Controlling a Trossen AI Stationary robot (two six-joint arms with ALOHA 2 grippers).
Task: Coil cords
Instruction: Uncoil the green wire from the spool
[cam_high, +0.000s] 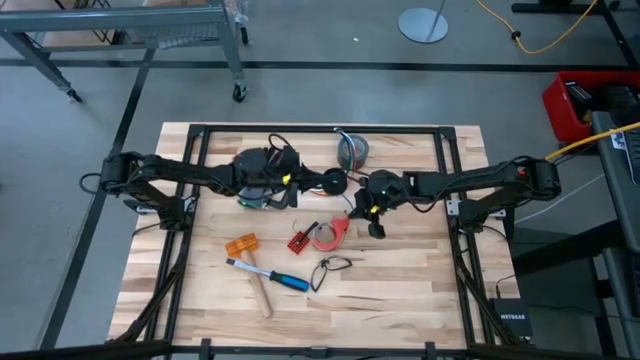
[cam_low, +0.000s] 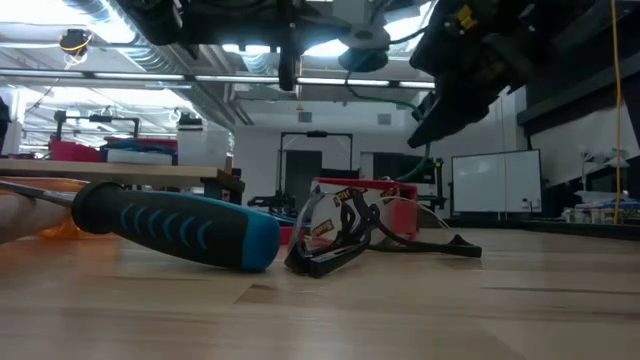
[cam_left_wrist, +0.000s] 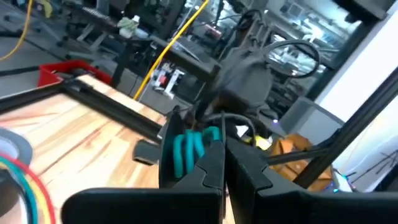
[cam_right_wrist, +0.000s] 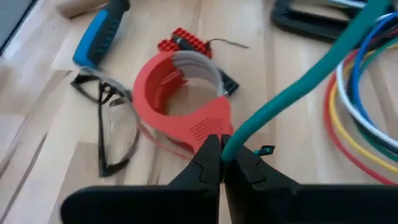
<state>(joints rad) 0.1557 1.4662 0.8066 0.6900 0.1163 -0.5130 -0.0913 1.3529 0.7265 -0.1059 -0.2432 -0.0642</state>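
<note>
The cords are a teal cord (cam_right_wrist: 292, 87) with thin blue, yellow, white and red wires (cam_right_wrist: 351, 106) looping beside it; the same wires show in the left wrist view (cam_left_wrist: 28, 180). My left gripper (cam_high: 335, 183) is above the table's middle, level and shut on the rim of a black spool of teal cord. My right gripper (cam_high: 358, 212) is just to its right, slanting down and shut on a teal strand. In the low view my right gripper (cam_low: 428, 128) hangs well above the tabletop. My left gripper pinches the rim of the black spool of teal cord (cam_left_wrist: 186, 152) between its two fingers. It comes in level from the table's left, and the spool stands clear of the table. My right gripper pinches one strand of the teal cord (cam_right_wrist: 232, 142) between its fingertips, slanting down from the table's right. The strand runs up and away from the fingers in a nearly straight line, clear of the wood.
Below my right gripper lie a red tape dispenser (cam_right_wrist: 180, 99), safety glasses (cam_right_wrist: 109, 124), a red brick (cam_right_wrist: 186, 40) and a blue-handled screwdriver (cam_high: 270, 280). An orange piece (cam_high: 241, 245) lies near left, a grey roll (cam_high: 352, 152) at the far middle. Black frame rails (cam_high: 320, 128) border the table.
</note>
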